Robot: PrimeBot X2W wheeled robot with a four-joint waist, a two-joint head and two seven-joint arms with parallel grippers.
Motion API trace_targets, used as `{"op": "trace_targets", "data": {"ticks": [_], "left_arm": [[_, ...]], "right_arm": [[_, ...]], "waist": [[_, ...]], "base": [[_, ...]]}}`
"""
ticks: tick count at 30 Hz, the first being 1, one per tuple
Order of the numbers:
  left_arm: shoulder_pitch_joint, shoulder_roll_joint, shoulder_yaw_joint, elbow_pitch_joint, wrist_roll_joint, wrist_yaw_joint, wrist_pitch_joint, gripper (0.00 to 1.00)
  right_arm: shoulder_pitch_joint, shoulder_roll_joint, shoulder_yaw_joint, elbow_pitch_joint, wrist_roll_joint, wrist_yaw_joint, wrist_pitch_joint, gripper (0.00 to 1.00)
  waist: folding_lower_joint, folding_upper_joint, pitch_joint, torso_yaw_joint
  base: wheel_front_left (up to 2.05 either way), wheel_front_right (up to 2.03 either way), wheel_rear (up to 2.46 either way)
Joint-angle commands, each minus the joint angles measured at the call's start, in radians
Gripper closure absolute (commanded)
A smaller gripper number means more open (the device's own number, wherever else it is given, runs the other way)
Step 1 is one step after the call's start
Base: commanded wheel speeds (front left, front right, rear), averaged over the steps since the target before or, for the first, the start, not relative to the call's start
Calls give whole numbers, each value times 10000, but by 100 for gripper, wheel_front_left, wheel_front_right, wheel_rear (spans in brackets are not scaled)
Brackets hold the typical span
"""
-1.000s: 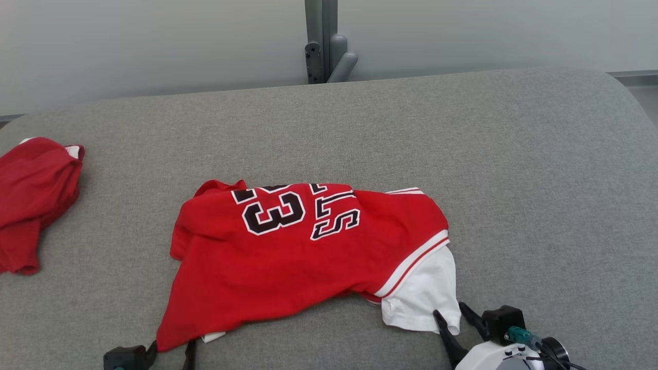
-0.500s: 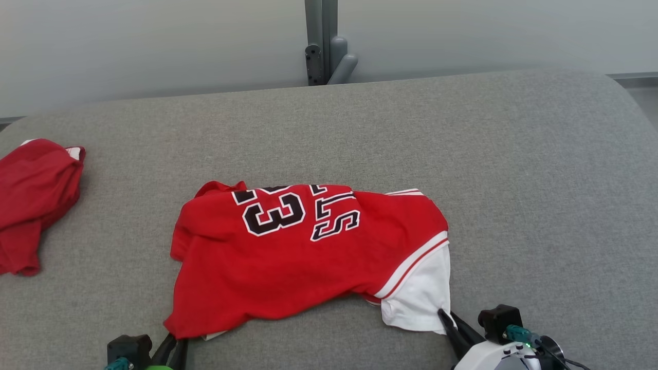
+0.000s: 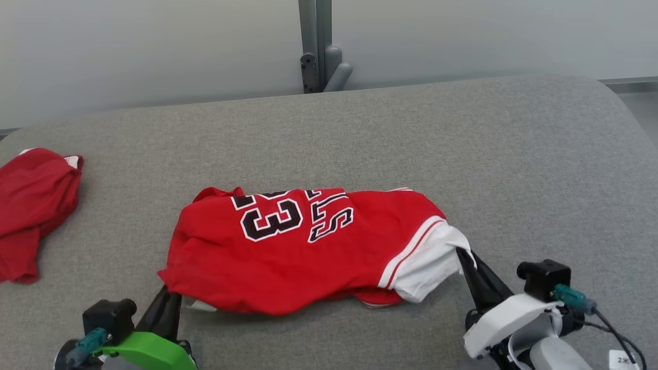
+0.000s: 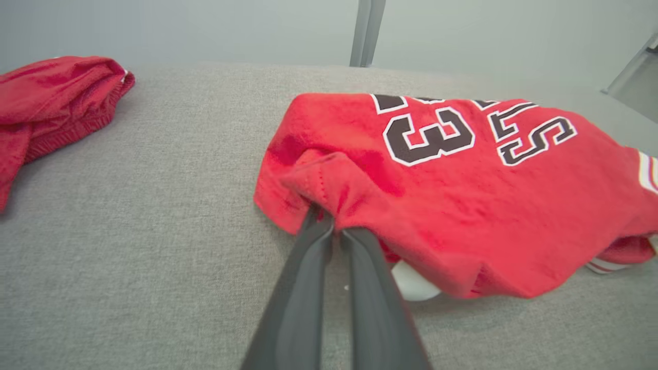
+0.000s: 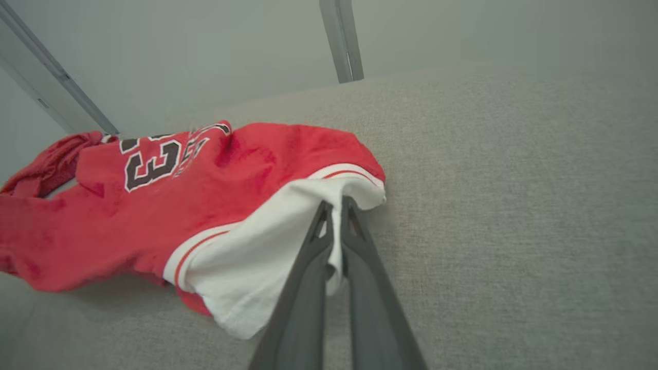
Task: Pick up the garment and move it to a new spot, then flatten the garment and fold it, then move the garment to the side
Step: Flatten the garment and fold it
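The garment [image 3: 303,246] is a red jersey with black-and-white numbers and a white sleeve, bunched at the middle of the grey padded table [image 3: 514,169]. My left gripper [image 3: 165,292] is shut on its red near-left corner, which is lifted a little off the table; the left wrist view shows the red cloth [image 4: 329,185] pinched between the fingers [image 4: 303,288]. My right gripper [image 3: 463,256] is shut on the white sleeve edge [image 5: 354,192] at the garment's right end, also raised.
A second red garment [image 3: 31,205] lies crumpled at the table's left edge. A grey post [image 3: 313,46] stands behind the table's far edge. Bare grey padding stretches to the right and behind the jersey.
Both grippers closed on the garment's near corners and lifted them up and away from me, bunching the jersey. The head camera has shifted slightly.
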Motion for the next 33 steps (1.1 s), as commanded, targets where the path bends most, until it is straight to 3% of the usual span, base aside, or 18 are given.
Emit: {"op": "trace_targets", "data": {"ticks": [1,10,16,19,25,33], "left_arm": [[91,78,67,-296,-154,61,85,100],[-178,484,536,-4634,-932,482,1998,100],[-1945,1133,941,-6091,-1612,575,3703,100],[-3334,1611,985,-6125,-1790,516,4596,100],[-5945,2045,797,-5146,-2123,420,5797,100],[-10304,2051,185,-1769,-1620,353,6387,100]], "right_arm": [[77,-87,-104,-303,188,-10,62,100],[-278,-464,-1610,-4646,1954,-7,1116,100],[-1888,-686,-2851,-6325,2484,-7,2334,100],[-3193,-762,-3298,-6448,2283,-7,2968,100],[-5575,-621,-3684,-5750,1803,-7,3831,100],[-9992,-130,-3814,-3106,341,-7,3947,100]], "waist": [[0,-1,-31,-4],[0,-1,-217,65],[0,-1,191,86],[0,-1,701,47],[0,-1,1776,117],[0,-1,3948,261]], "base": [[0,0,0],[0,0,0],[0,0,0],[0,0,0],[0,0,0],[0,0,0]]}}
